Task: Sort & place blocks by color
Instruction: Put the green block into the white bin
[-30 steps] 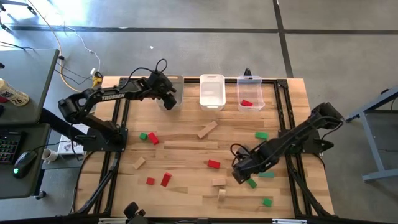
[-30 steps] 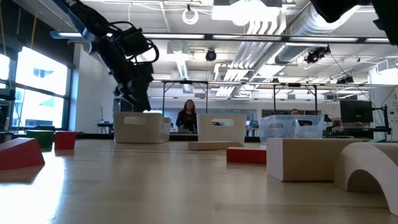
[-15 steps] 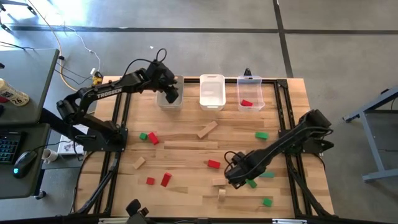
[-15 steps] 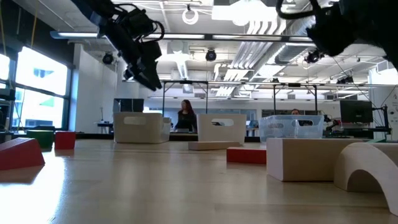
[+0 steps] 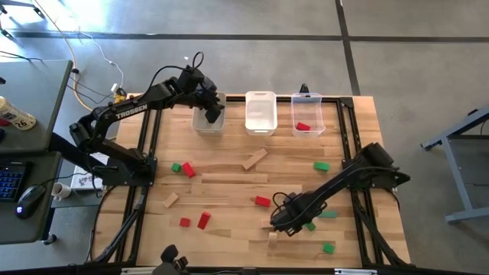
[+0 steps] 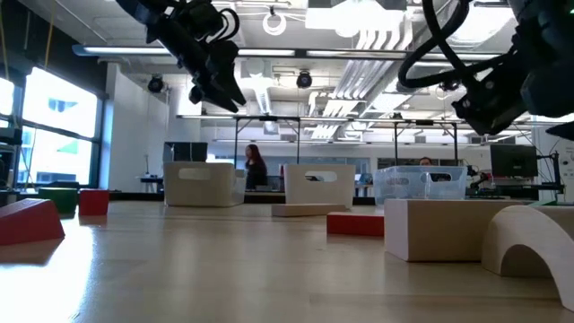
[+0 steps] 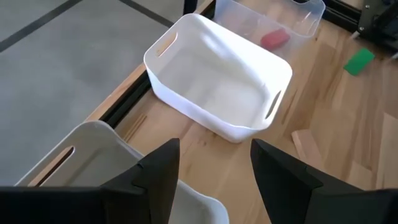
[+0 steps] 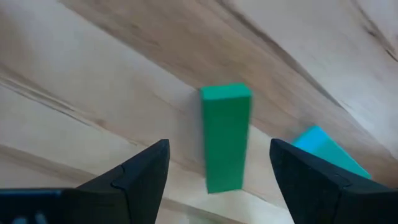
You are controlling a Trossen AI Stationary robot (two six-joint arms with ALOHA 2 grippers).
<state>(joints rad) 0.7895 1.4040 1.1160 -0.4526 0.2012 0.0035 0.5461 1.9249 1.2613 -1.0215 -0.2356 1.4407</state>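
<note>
**Two grippers part open, both empty**

Right gripper (image 8: 217, 171) hangs low over the table, jaws part open, a green block (image 8: 225, 137) lying between them; a teal piece (image 8: 323, 149) sits at its 4 o'clock. Left gripper (image 7: 211, 171) hovers part open above the grey bin (image 7: 93, 155). White bin (image 7: 217, 93) lies beyond, then a clear bin (image 7: 298, 12) holding a red block (image 7: 275, 38). Other blocks lie scattered across the table (image 5: 229, 191).

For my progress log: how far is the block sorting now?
Done: one red block lies in the clear bin. In hand: the open right end effector is over a green block. Left: the other blocks lie loose on the table.
</note>
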